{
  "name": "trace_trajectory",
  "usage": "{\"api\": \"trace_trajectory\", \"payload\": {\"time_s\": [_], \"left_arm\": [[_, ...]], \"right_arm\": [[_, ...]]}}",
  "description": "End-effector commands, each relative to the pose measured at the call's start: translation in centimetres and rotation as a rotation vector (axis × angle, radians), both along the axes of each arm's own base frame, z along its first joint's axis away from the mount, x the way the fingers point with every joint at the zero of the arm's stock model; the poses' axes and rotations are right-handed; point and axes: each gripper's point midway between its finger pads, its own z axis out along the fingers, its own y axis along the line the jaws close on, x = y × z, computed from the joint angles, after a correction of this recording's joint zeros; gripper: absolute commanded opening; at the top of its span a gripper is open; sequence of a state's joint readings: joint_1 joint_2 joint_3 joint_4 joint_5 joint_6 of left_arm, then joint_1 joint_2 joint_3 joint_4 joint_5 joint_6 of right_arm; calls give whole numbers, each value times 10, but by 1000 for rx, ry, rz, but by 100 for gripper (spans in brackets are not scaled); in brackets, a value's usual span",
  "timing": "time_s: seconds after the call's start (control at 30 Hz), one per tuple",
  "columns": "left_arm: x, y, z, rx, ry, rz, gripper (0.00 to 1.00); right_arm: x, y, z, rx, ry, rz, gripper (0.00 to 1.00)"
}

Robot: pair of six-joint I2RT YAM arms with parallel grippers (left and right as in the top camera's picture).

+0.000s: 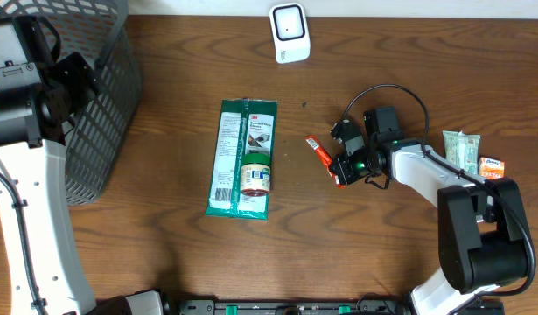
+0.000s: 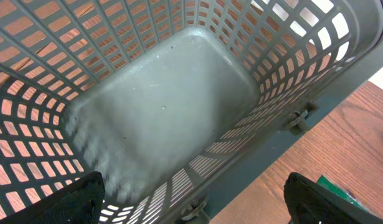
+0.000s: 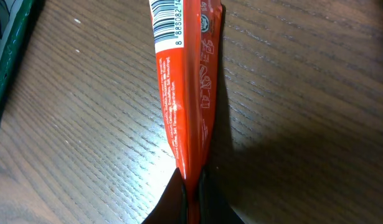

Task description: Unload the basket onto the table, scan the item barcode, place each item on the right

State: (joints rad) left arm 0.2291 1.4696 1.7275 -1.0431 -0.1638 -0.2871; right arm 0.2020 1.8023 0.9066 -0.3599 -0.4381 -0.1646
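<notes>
A: Where is the item?

B: The orange packet [image 1: 318, 150] is right of the counter's [image 1: 181, 262] middle, between the green package [image 1: 241, 157] and the right edge. It runs slantwise, one end toward the far edge.

A: Is it held?

B: Yes. The right end effector [image 1: 341, 172] is clamped on the packet's near end; in the wrist view the two fingertips [image 3: 203, 202] pinch the seam. Whether the rest of the packet lies on the wood or is just clear of it, I cannot tell.

A: And the barcode?

B: The barcode [image 3: 166, 18] is on the packet's upper face, near the end away from the grip.

A: The scanner?

B: The white scanner [image 1: 289, 33] stands at the far edge, well apart from the packet.

A: The other arm?

B: The left end effector [image 2: 191, 202] hangs over the grey basket [image 1: 102, 96] at the far left corner, its fingers wide apart and holding nothing. A small jar [image 1: 256, 173] lies on the green package.
</notes>
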Motion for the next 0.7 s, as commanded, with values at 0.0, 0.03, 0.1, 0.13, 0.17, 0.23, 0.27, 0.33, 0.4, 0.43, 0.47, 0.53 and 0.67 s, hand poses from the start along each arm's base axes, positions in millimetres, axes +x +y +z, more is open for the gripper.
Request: {"api": "trace_trajectory", "payload": {"time_s": [0.0,0.03,0.1,0.13,0.17,0.23,0.27,0.33,0.4,0.43,0.47,0.53,0.67], "left_arm": [[-1,4,2,16,1,7,93],[-1,4,2,16,1,7,92],[-1,4,2,16,1,7,93],[-1,4,2,16,1,7,93],[-1,4,2,16,1,7,92],[-1,4,2,16,1,7,92],[-1,4,2,16,1,7,93],[-1,4,2,16,1,7,92],[-1,4,2,16,1,7,92],[-1,4,2,16,1,7,92],[-1,4,2,16,1,7,92],[-1,4,2,16,1,6,92],[-1,4,2,16,1,7,93]], "right_arm": [[-12,-7,-19,-27,61,-19,1],[-12,-7,-19,-27,61,-19,1],[-12,-7,-19,-27,61,-19,1],[-12,-7,-19,-27,60,-19,1],[-11,-7,-19,-26,58,-19,1],[-11,-6,-18,-25,55,-19,3],[-11,-6,-18,-25,54,-19,4],[-11,-5,-18,-18,55,-17,4],[-10,-5,-17,-14,53,-18,1],[-9,-4,-17,-11,53,-26,1],[-8,-4,-17,-7,56,-40,1],[-4,-4,-15,10,77,-107,1],[2,-4,-3,11,88,-150,1]]}}
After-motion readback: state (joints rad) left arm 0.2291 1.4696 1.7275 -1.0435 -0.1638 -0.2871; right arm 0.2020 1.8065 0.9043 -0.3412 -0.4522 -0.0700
